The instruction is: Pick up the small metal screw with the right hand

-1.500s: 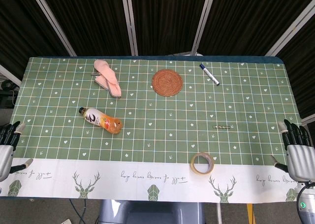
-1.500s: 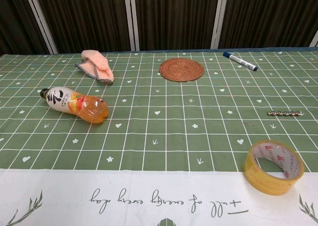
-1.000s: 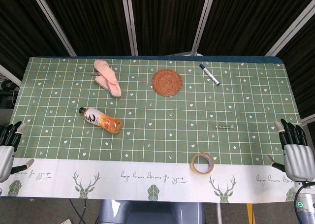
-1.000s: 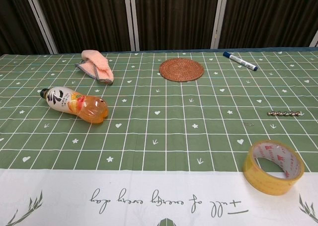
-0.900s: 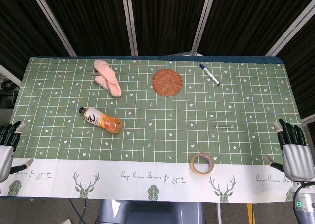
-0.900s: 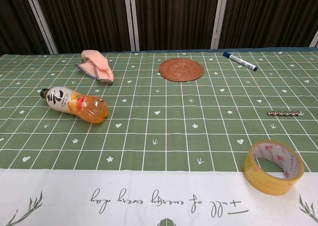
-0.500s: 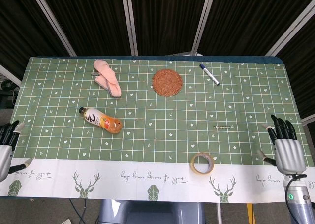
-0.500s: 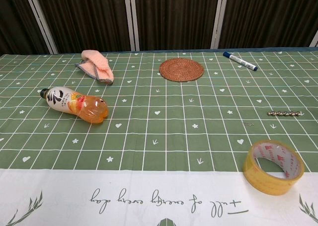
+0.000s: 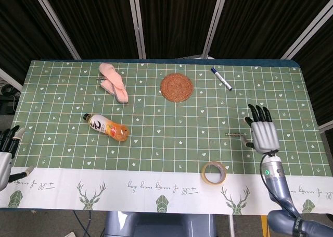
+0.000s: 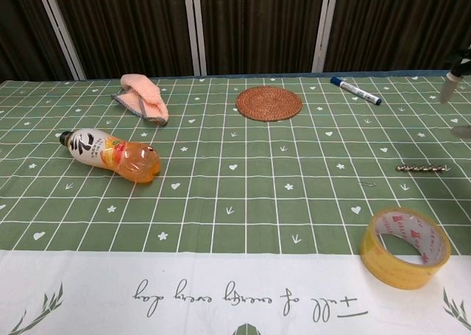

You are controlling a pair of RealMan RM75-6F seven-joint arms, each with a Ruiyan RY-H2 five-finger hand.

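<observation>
The small metal screw (image 9: 234, 135) (image 10: 421, 168) lies flat on the green checked cloth, right of centre, with its length running left to right. My right hand (image 9: 263, 131) hovers just to the right of it, palm down with fingers spread, and holds nothing. In the chest view only its fingertips (image 10: 450, 87) show at the right edge, above and beyond the screw. My left hand (image 9: 5, 152) stays at the table's left edge, fingers apart and empty.
A yellow tape roll (image 9: 214, 172) (image 10: 405, 247) sits near the front edge, just left of and in front of the screw. An orange drink bottle (image 9: 106, 127) lies at the left. Far back are a pink cloth (image 9: 113, 82), a woven coaster (image 9: 176, 87) and a marker (image 9: 221, 78).
My right hand has moved from the table's right edge leftward and further in over the cloth, ending beside the screw. The left hand and all objects have stayed put.
</observation>
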